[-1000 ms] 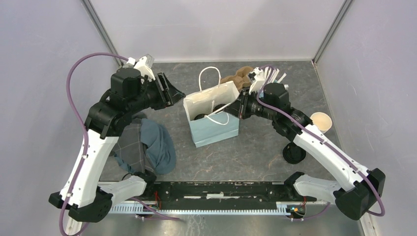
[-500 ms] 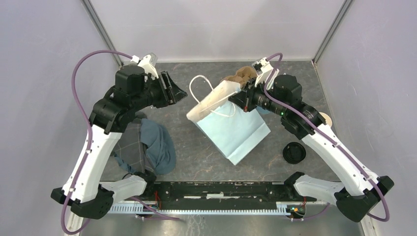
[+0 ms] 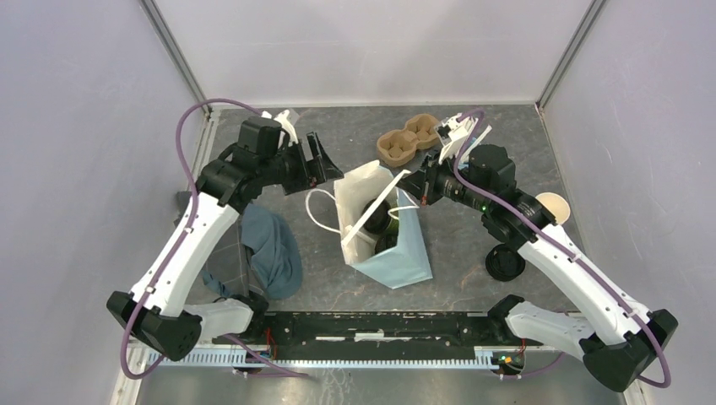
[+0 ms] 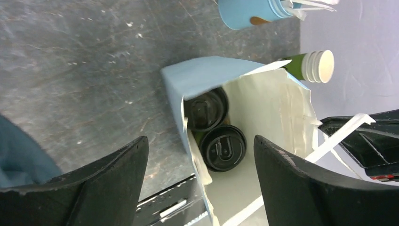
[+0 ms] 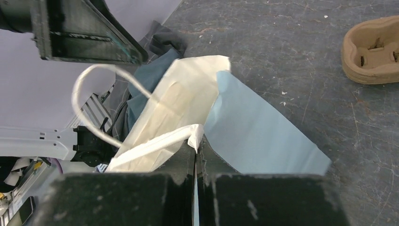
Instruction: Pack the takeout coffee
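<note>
The light-blue paper bag (image 3: 404, 253) leans over in the middle of the table, its mouth open to the upper left. Two dark-green takeout coffee cups with black lids (image 4: 222, 147) (image 4: 205, 109) sit side by side inside it, also seen from above (image 3: 380, 217). My right gripper (image 3: 411, 187) is shut on the bag's upper rim (image 5: 195, 141), holding it open. My left gripper (image 3: 329, 164) hangs open just left of the bag's mouth (image 4: 200, 141), with nothing between its fingers.
A brown cardboard cup carrier (image 3: 409, 142) lies behind the bag. A loose black lid (image 3: 505, 263) and an unlidded cup (image 3: 550, 207) sit at the right. A blue-grey cloth (image 3: 270, 249) lies at the left. A light-blue cup of white sticks (image 4: 247, 12) stands beyond the bag.
The right gripper closed on the bag's rim and swung the bag round, so it now leans open to the left. The left arm moved right toward the mouth and opened wider.
</note>
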